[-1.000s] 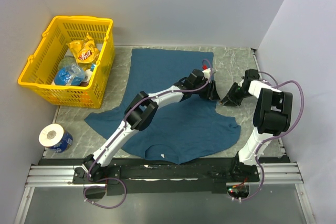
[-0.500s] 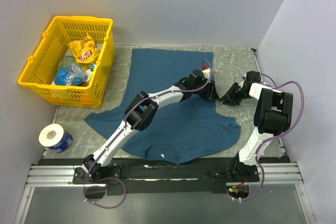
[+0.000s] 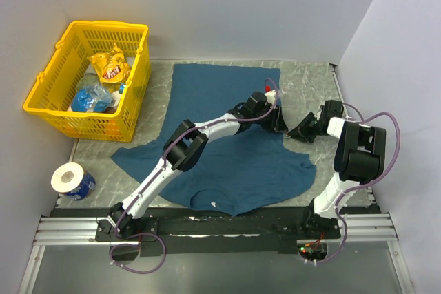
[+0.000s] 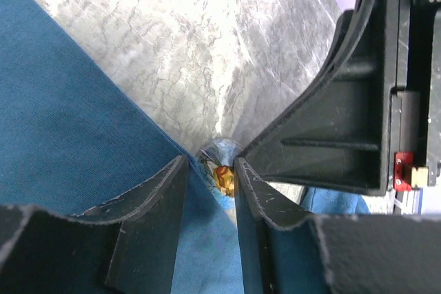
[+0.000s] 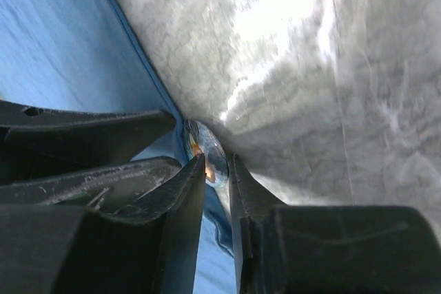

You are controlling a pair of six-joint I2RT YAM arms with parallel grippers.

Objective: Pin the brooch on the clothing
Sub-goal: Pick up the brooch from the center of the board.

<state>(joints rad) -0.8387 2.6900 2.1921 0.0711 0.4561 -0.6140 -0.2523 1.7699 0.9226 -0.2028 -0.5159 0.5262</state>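
Right, both arms meet at the right-hand edge of the shirt (image 3: 227, 101), which lies spread flat on the marbled bench (image 3: 310, 77) with its white neck label (image 3: 216, 204) toward the arm bases. The left arm (image 3: 213, 123) reaches out across the blue cloth, the right arm (image 3: 358, 149) bends in from the side, and the two sets of jaws come tip to tip at the cloth's edge.

And there is the brooch (image 4: 222, 170), a small silvery disc with an orange glint, right where the cloth gives way to bare bench. From the left wrist, the left jaws stand close together with a narrow gap, and the shirt's edge and the brooch sit between their tips. Whether those fingers (image 4: 148, 211) actually press on anything cannot be told.

From the right wrist, the right jaws are nearly together, with the rim of the disc at the narrow gap between their tips, not yet gripped.

Off to the far left sits a yellow basket (image 3: 41, 94) holding snack packets (image 3: 111, 67). A toilet roll (image 3: 71, 179) rests near the bench's front left corner.
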